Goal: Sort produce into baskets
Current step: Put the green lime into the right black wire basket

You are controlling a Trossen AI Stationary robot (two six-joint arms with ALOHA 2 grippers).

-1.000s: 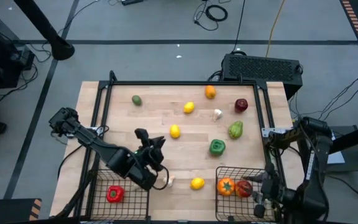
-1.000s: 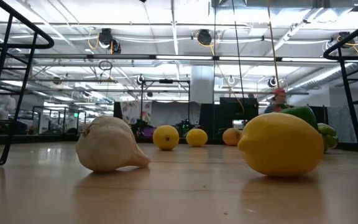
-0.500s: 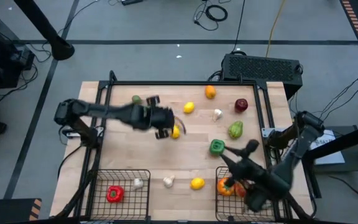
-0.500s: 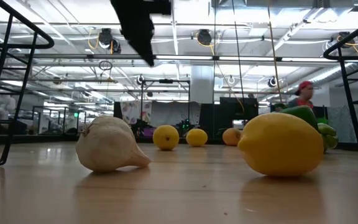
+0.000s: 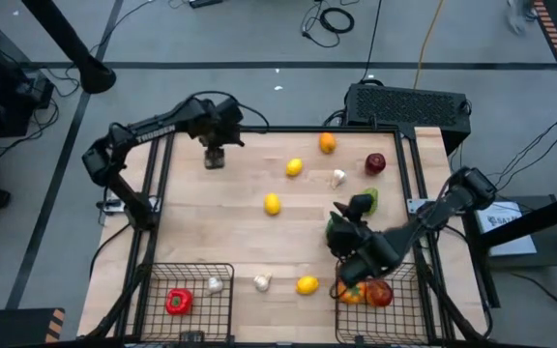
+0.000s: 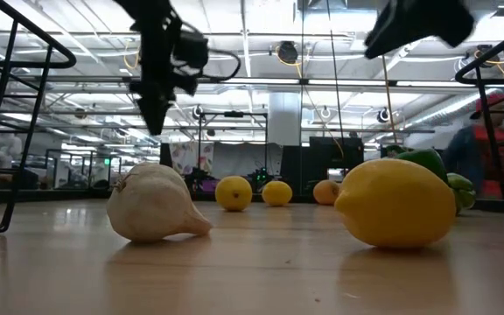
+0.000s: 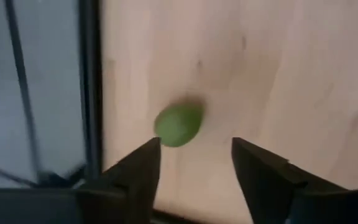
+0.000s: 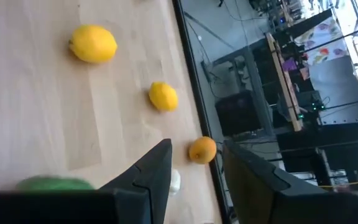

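Observation:
My left gripper [image 5: 215,158] [image 7: 196,146] is open above a small green fruit [image 7: 178,124] that lies on the wood at the far left; the gripper hides the fruit in the high view. My right gripper [image 5: 342,230] [image 8: 196,148] is open over the dark green pepper [image 5: 333,232] [image 8: 55,183] at mid right. Two black wire baskets stand at the near edge. The left basket [image 5: 153,290] holds a red pepper [image 5: 177,302] and a garlic bulb [image 5: 215,284]. The right basket [image 5: 406,280] holds an orange tomato [image 5: 351,291] and a red apple [image 5: 380,293].
Loose on the table are lemons [image 5: 294,166] [image 5: 272,203] [image 5: 306,284], an orange [image 5: 327,143], garlic bulbs [image 5: 338,177] [image 5: 262,282], a red apple [image 5: 375,163] and a light green pepper [image 5: 367,200]. The black table frame [image 5: 162,164] runs beside the green fruit.
My left gripper has swung from the left basket across the middle of the table to the far left, above the green fruit. A garlic bulb now shows in the left basket. My right gripper has left the right basket and gone toward the far edge, over the dark green pepper.

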